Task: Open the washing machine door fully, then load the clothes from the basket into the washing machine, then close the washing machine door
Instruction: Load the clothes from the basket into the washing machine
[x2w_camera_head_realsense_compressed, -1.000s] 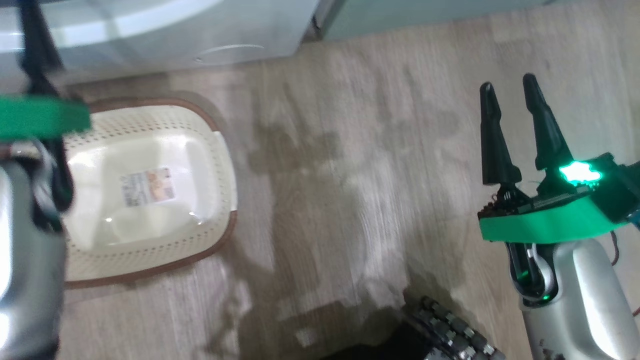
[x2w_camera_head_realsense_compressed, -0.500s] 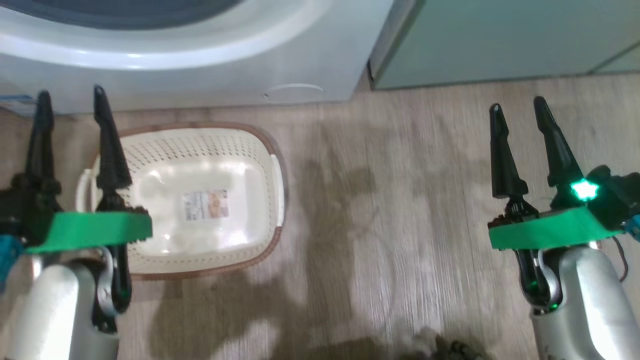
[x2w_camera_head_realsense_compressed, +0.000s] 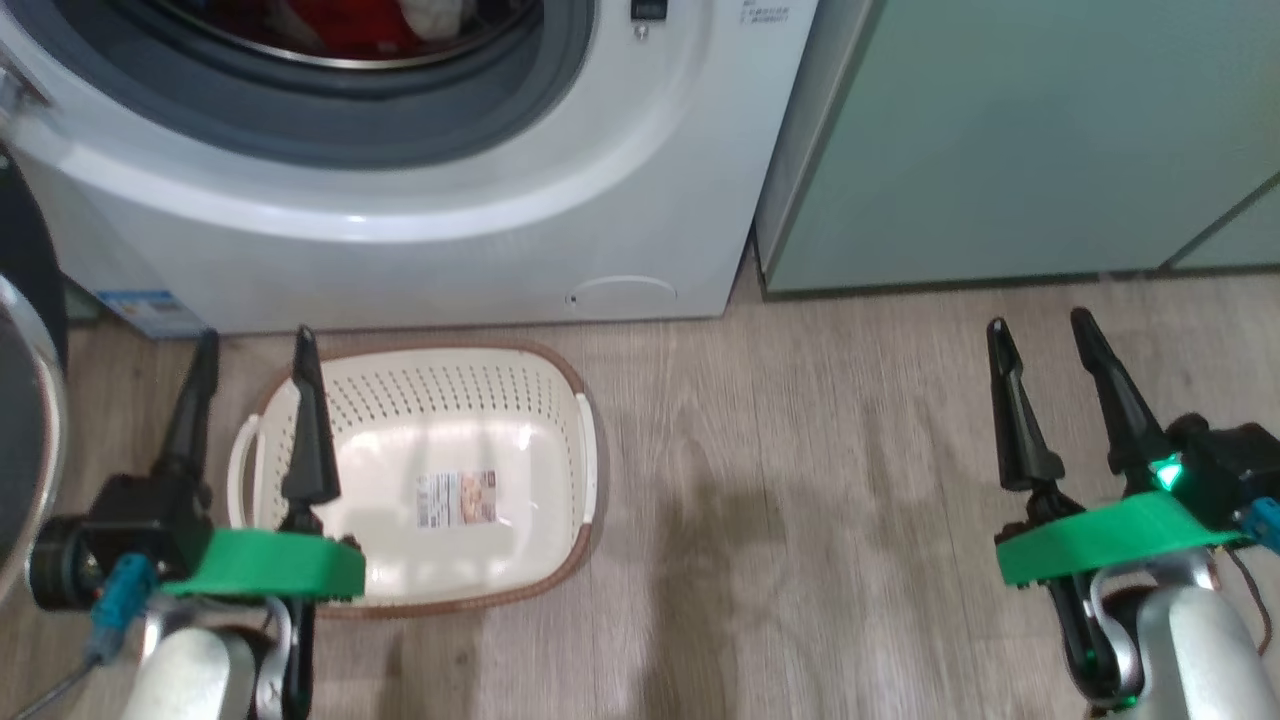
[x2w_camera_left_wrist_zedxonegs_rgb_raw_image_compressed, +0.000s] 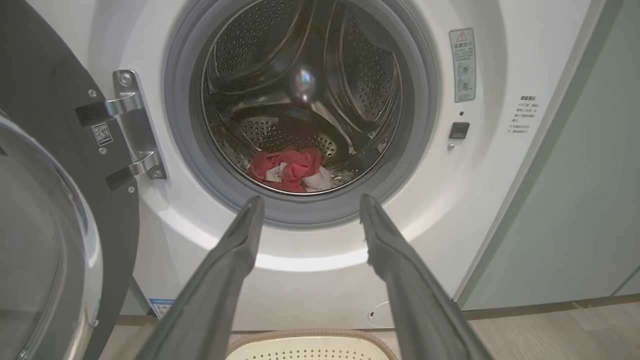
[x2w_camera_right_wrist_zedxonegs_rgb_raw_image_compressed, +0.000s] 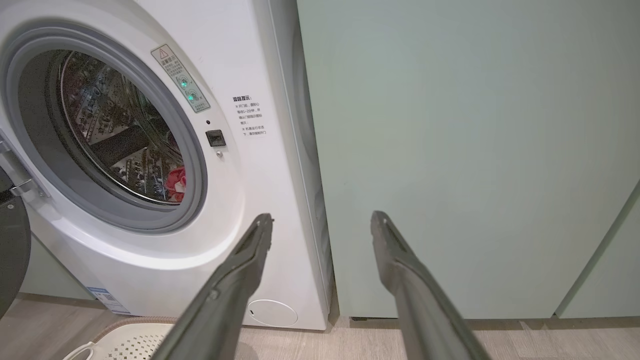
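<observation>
The washing machine (x2w_camera_head_realsense_compressed: 500, 250) stands open ahead of me, its door (x2w_camera_left_wrist_zedxonegs_rgb_raw_image_compressed: 45, 225) swung out to the left on its hinge. Red and white clothes (x2w_camera_left_wrist_zedxonegs_rgb_raw_image_compressed: 290, 170) lie at the bottom of the steel drum; the right wrist view catches them as a red patch, clothes (x2w_camera_right_wrist_zedxonegs_rgb_raw_image_compressed: 176, 182). On the floor in front sits the cream basket (x2w_camera_head_realsense_compressed: 440, 400), with nothing in it but a label sticker. My left gripper (x2w_camera_head_realsense_compressed: 250, 345) hovers open over the basket's left end, nothing between its fingers. My right gripper (x2w_camera_head_realsense_compressed: 1038, 322) is open above bare floor, facing the cabinet.
A pale green cabinet (x2w_camera_right_wrist_zedxonegs_rgb_raw_image_compressed: 450, 150) stands flush against the washer's right side. Wood-look floor (x2w_camera_head_realsense_compressed: 800, 500) stretches between the basket and my right arm. The door (x2w_camera_head_realsense_compressed: 25, 420) juts out at the far left, close to my left arm.
The head camera has tilted up, bringing the washer's front and drum into view. My left gripper has settled at the lower left, fingers up. The basket has stayed empty.
</observation>
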